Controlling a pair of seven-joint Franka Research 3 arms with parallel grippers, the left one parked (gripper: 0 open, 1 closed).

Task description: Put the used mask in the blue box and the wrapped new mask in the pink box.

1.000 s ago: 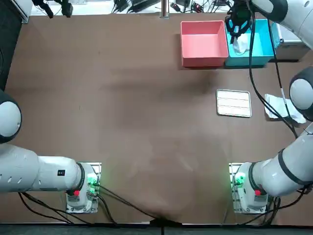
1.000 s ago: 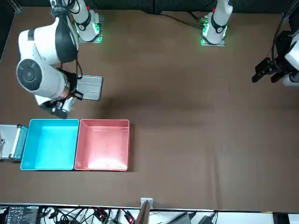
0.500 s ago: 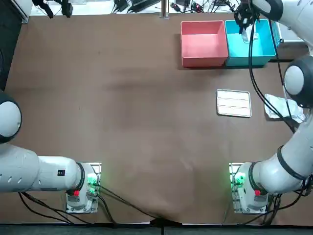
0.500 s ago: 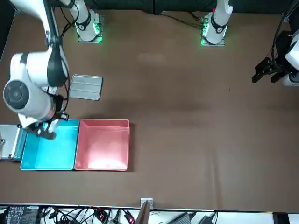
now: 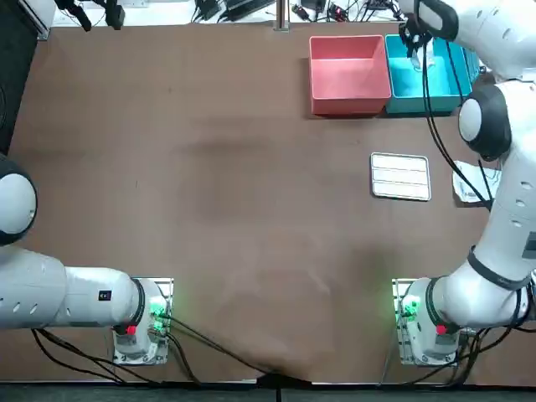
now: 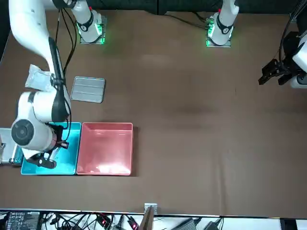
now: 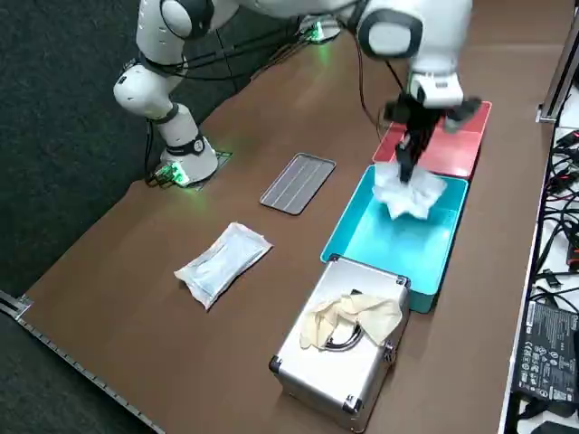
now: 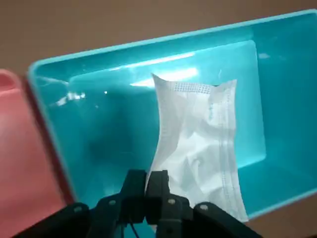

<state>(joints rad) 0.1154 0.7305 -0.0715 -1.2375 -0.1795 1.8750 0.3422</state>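
The right hand (image 8: 151,177) is pinching the used mask (image 8: 198,144), fingers closed narrowly on one edge, and the crumpled mask is hanging over the inside of the blue box (image 8: 124,55), which is sitting toward 1 o'clock on the counter (image 5: 209,167) in the top view. The pink box (image 5: 347,71) is touching it at 9 o'clock. The wrapped new mask (image 7: 222,262) is lying at the blue box's 5 o'clock, near a ribbed grey plate (image 5: 400,177).
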